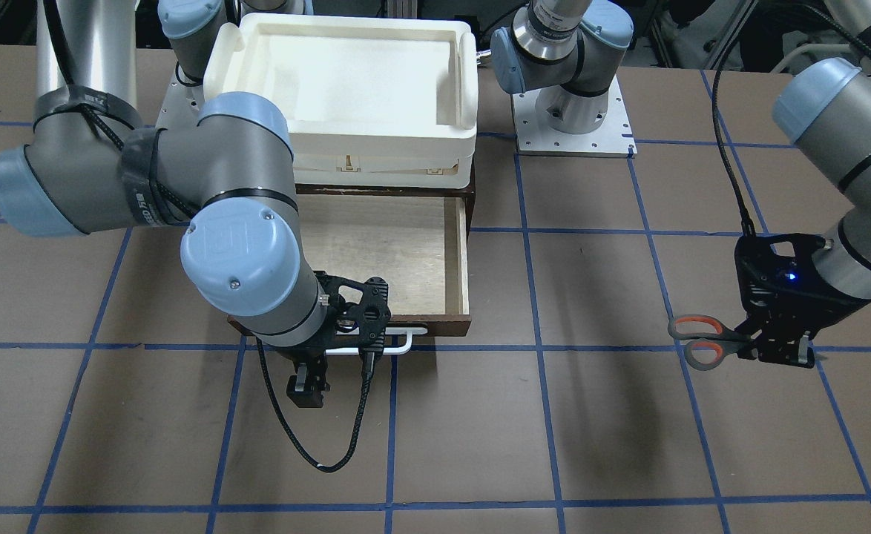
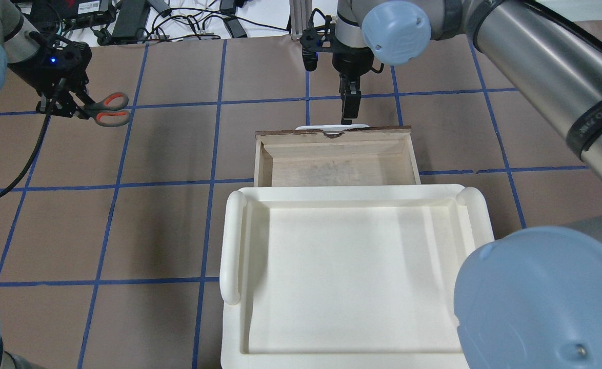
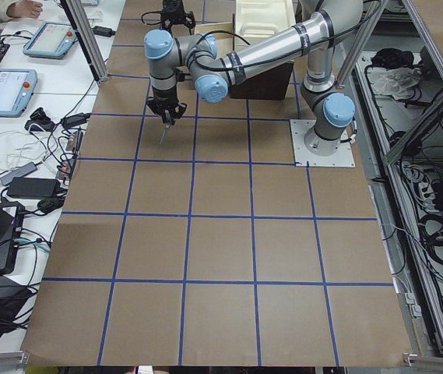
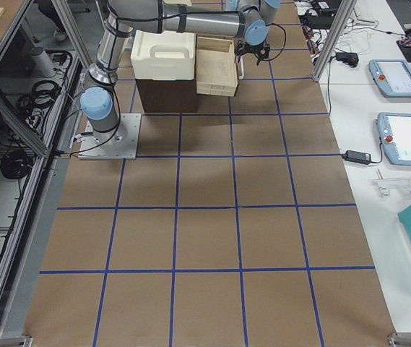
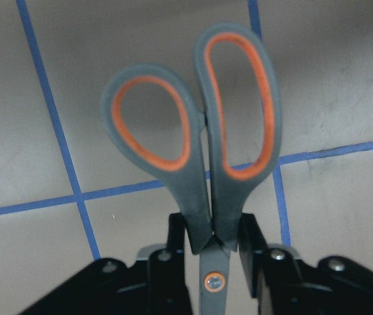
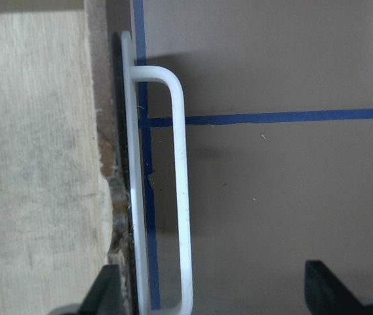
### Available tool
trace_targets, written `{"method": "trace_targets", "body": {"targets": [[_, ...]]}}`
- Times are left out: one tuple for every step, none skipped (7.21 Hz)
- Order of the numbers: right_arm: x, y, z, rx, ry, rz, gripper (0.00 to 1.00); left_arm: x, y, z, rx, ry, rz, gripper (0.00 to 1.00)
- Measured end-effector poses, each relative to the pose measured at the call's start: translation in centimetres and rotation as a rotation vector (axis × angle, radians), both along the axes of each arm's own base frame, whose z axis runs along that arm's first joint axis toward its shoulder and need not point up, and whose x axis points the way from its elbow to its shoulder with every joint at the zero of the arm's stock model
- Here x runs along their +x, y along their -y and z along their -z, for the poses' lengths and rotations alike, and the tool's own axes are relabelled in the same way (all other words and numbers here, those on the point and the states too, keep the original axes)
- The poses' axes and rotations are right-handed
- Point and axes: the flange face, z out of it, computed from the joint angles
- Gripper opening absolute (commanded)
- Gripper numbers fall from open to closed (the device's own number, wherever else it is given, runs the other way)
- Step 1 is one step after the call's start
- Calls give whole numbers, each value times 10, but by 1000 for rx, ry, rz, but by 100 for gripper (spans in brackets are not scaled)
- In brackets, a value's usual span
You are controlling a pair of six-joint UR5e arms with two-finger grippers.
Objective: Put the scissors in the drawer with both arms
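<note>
Left tool (image 5: 212, 244) pinches the scissors (image 5: 202, 210) near the pivot, loops jutting beyond it; right tool (image 6: 220, 298) spread astride the drawer handle (image 6: 185, 197).

**Drawer free from above, blocked at front and rear**

The drawer (image 2: 332, 169) interior lies uncovered. The white tray (image 2: 234, 246) borders its rear side. At its front the right gripper (image 2: 348, 119) stands over the handle (image 6: 185, 197), with fingers (image 6: 104, 295) spread on both sides of the bar. Open worktop (image 2: 178, 143) lies between the drawer and the left gripper (image 1: 777, 348), which clamps the scissors (image 5: 202, 197) well apart.
</note>
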Motion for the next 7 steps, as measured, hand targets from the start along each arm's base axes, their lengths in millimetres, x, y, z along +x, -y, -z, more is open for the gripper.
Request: {"method": "trace_targets", "body": {"targets": [[-4,-13,-37,-52,8,4,100,-9,-2,-2,11,-6,-10,0],[-14,-30,-75,-99,15,27,100,-21,-4,-5,16,-8,-25,0],[-31,-49,-108,-126,19,75,100,-42,-7,-11,17,-9,-45,0],[-49,-70,-134,-143,21,142,100,-69,-10,-18,17,-10,-77,0],[-63,-90,-149,-150,22,237,100,-96,-13,-21,19,-12,-109,0],[-71,-107,-158,-149,22,346,100,-128,-17,-22,24,-20,-152,0],[-78,-121,-162,-136,21,479,100,-169,-24,-24,29,-35,-216,0]]}}
